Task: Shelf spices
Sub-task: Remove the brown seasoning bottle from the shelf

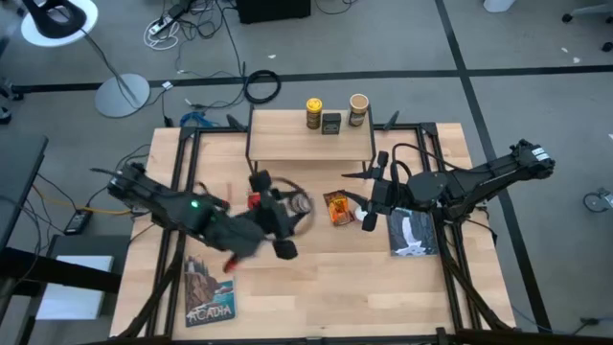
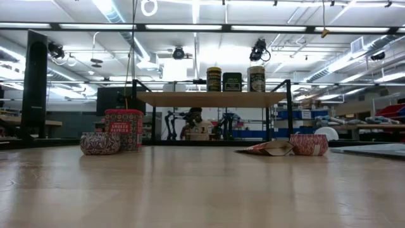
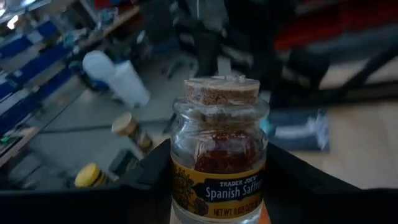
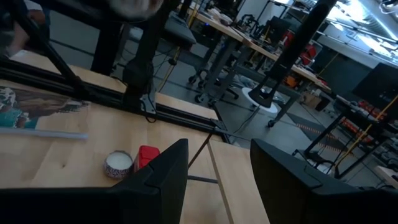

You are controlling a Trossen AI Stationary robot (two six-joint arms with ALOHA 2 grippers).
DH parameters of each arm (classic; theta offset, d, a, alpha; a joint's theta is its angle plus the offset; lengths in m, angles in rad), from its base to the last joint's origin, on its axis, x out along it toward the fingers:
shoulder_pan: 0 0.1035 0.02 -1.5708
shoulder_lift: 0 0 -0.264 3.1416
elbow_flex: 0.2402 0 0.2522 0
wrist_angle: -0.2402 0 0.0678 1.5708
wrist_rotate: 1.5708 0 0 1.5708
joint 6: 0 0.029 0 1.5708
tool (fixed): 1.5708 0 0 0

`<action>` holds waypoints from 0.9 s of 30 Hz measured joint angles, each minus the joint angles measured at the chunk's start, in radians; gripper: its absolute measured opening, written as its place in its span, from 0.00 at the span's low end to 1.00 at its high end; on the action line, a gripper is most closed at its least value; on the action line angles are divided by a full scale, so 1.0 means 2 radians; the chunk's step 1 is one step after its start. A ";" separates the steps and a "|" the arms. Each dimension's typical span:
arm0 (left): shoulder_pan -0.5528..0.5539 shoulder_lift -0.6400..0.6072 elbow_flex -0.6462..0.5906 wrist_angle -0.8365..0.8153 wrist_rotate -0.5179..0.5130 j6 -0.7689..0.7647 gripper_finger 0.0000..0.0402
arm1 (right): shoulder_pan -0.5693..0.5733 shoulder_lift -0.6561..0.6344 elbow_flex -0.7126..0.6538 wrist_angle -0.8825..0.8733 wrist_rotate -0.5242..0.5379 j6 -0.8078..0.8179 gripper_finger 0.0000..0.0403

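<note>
On the table's left half, the left gripper [image 3: 217,205] clamps a small cork-stoppered saffron jar [image 3: 219,155], lifted above the red tin [image 2: 124,128]. At the back edge, the shelf [image 1: 311,144] carries 3 spices: a dark yellow-lidded jar [image 1: 313,112], a dark tin [image 1: 331,123] and a tan jar [image 1: 358,108]. Rightward, the orange packet [image 1: 337,207] lies flat, near the right gripper [image 4: 217,180], whose fingers stand parted around nothing, apparently raised off the wood.

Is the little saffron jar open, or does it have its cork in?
Shut. The saffron jar, held between the left gripper's fingers, has its cork plugged in the neck.
</note>
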 joint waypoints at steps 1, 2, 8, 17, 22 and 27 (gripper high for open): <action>0.003 -0.016 -0.022 0.029 0.006 0.010 0.44 | 0.000 0.000 0.000 0.000 0.000 0.000 0.43; 0.007 -0.031 -0.048 0.060 0.008 0.021 0.44 | 0.000 0.000 0.000 0.000 0.000 0.000 0.43; 0.036 -0.093 -0.229 0.261 0.045 0.037 0.44 | 0.000 0.000 0.000 0.001 0.000 0.000 0.43; 0.074 -0.083 -0.477 0.607 0.069 -0.009 0.44 | 0.000 0.000 0.000 0.002 0.000 0.002 0.43; 0.090 -0.037 -0.544 0.712 0.067 -0.047 0.44 | -0.002 0.000 0.000 0.002 0.000 0.002 0.43; 0.110 0.018 -0.546 0.726 0.115 -0.057 0.44 | -0.004 0.000 0.000 0.004 0.003 0.002 0.43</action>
